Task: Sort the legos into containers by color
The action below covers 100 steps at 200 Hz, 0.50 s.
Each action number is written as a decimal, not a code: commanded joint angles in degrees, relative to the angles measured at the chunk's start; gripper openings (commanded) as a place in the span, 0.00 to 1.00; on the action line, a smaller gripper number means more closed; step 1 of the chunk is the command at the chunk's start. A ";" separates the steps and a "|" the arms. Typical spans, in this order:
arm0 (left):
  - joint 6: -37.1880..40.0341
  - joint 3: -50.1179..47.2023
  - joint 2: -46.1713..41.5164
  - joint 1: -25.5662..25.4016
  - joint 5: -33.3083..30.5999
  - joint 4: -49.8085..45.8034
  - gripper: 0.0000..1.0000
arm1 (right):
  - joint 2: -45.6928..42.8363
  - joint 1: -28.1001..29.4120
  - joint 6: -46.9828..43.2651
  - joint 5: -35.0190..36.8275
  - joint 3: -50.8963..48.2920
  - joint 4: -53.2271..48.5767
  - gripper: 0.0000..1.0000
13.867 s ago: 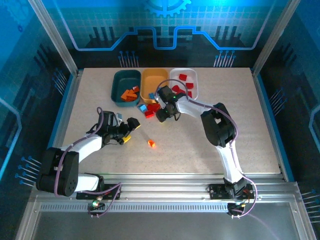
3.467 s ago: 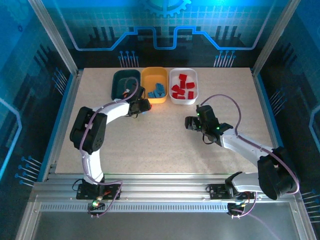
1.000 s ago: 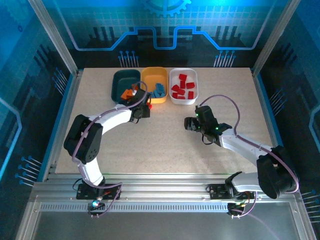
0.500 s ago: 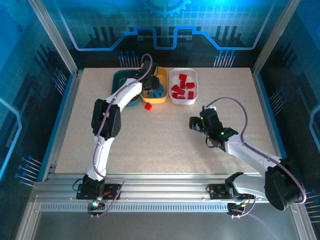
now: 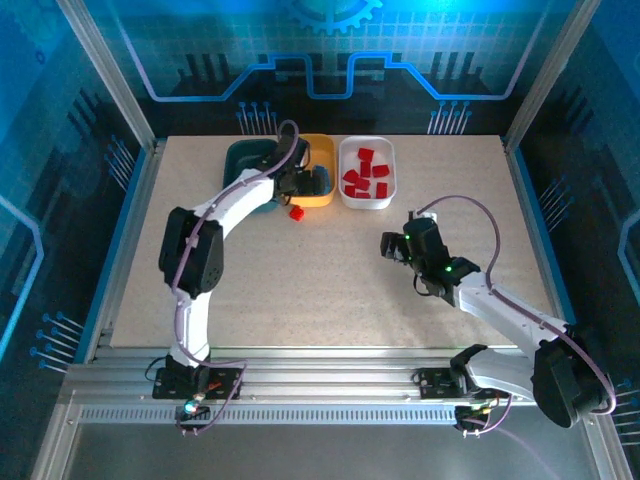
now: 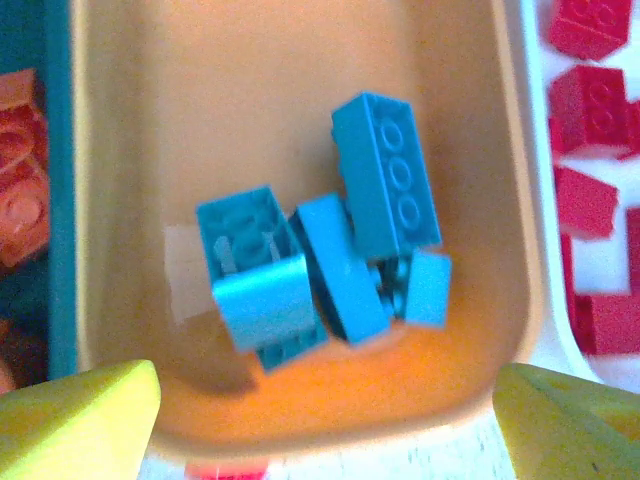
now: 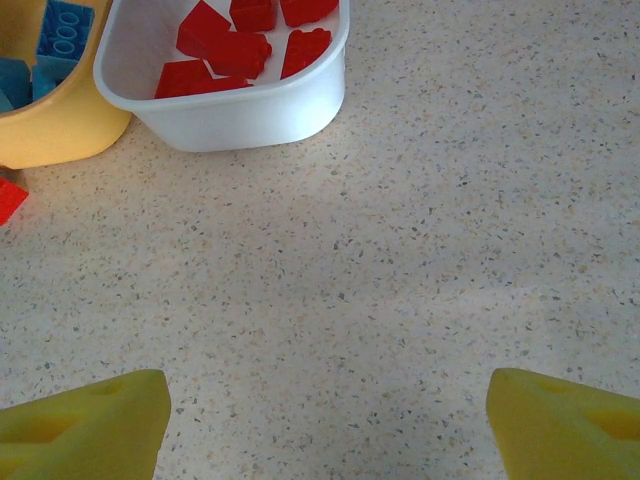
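Note:
My left gripper [image 5: 306,182] [image 6: 325,390] hangs open over the yellow-orange tub [image 5: 322,150] [image 6: 300,60], which holds several light blue bricks [image 6: 385,185] [image 7: 62,30]. Nothing sits between its yellow fingers [image 6: 85,415]. One red brick [image 5: 296,211] [image 7: 8,198] lies on the table just in front of that tub. The white tub [image 5: 367,197] [image 7: 250,115] holds several red bricks [image 5: 363,176] [image 7: 225,45]. Orange bricks [image 6: 15,190] lie in the dark teal tub [image 5: 240,165], partly hidden by the left arm. My right gripper [image 5: 387,246] [image 7: 325,390] is open over bare table, right of centre.
The three tubs stand side by side at the table's back edge. A metal frame and blue walls enclose the speckled tabletop [image 5: 330,290]. The left arm stretches diagonally across the teal tub.
The left gripper rose from the table in front of the tubs to above the yellow-orange tub. A red brick now lies just in front of that tub. The right arm moved well to the right.

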 commanded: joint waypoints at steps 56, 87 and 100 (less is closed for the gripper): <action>4.19 -11.97 -0.61 -3.63 -8.36 4.81 0.84 | 1.26 -0.46 1.17 -1.01 -0.36 0.67 0.84; 6.94 -9.67 3.11 -3.56 -12.80 5.03 0.83 | 1.30 -0.50 1.00 -1.08 -0.28 0.78 0.84; 7.92 -9.44 4.21 -3.49 -13.74 6.13 0.83 | 1.37 -0.50 0.99 -1.10 -0.27 0.71 0.84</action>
